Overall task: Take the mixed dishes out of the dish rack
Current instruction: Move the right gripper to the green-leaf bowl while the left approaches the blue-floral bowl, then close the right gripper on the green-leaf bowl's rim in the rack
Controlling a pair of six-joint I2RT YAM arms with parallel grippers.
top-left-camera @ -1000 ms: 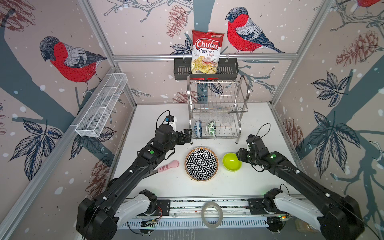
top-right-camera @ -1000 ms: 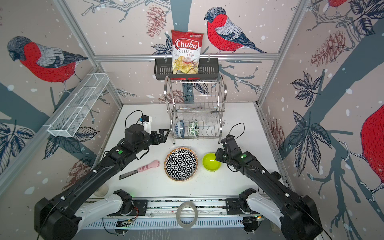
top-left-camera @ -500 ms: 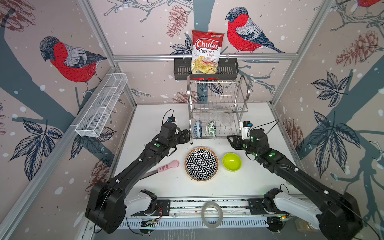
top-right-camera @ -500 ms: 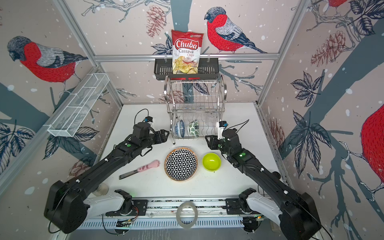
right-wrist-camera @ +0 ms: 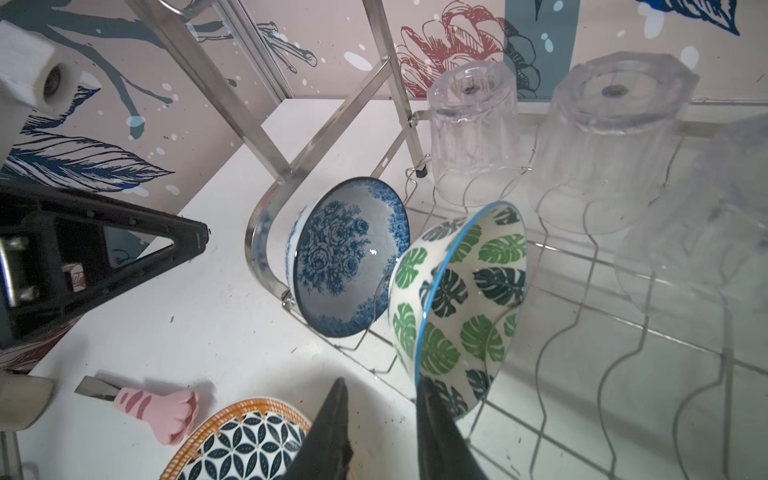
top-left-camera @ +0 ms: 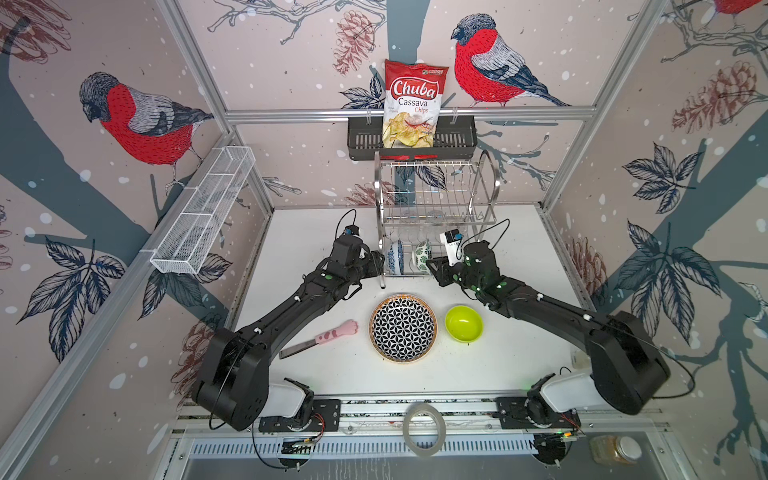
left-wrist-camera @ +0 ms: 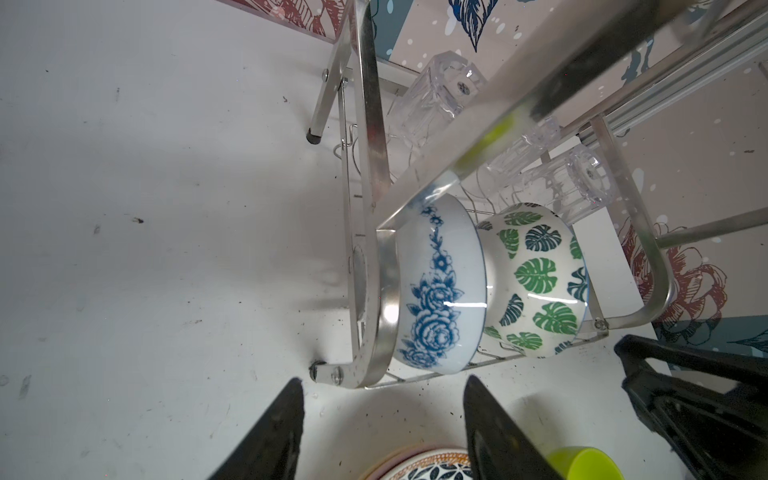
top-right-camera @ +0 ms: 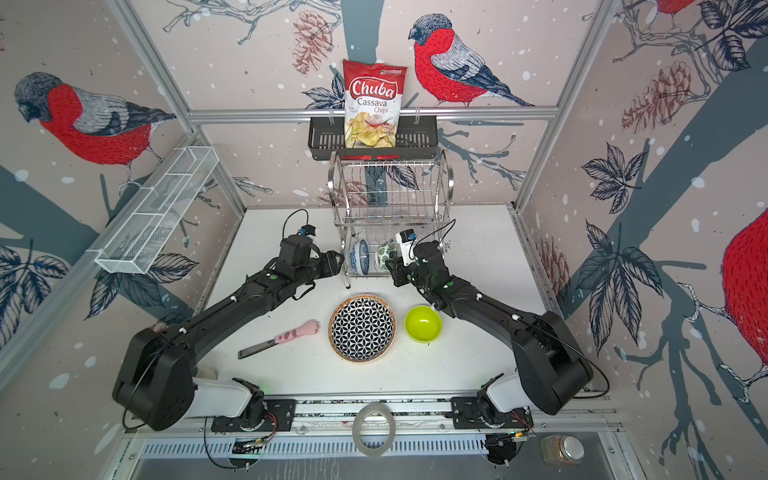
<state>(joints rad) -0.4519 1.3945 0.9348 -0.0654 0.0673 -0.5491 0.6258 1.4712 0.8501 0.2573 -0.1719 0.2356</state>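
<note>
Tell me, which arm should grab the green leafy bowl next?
I'd say right. The right gripper is at the green bowl's rim. The left gripper faces the blue bowl, which stands between it and the green one.

The jaws (gap between them) are at the rim of the green-leaf bowl (right-wrist-camera: 465, 291), just beside the blue-floral bowl (right-wrist-camera: 345, 257).
</note>
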